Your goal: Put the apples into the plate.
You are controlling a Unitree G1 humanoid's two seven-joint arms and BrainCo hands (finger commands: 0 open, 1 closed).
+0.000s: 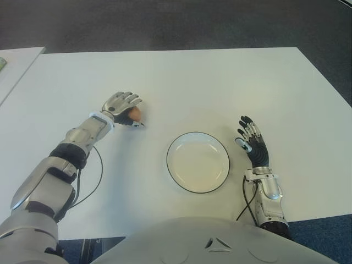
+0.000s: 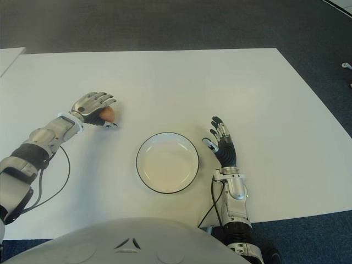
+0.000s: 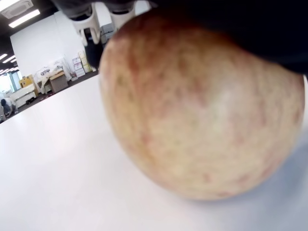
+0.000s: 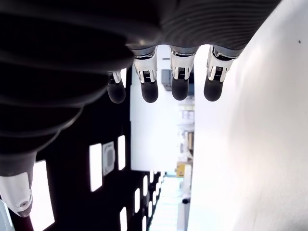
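red-yellow apple (image 1: 135, 114) sat under my left hand (image 1: 122, 105), fingers curled on it, still on the table (image 1: 181, 82). i needed firm wrap before lifting toward plate (image 1: 198, 161). right hand (image 1: 252, 141) was open beside plate.

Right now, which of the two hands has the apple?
The left hand, left of the plate. Its fingers are curled over the apple on the table. The right hand, right of the plate, is open and holds nothing.
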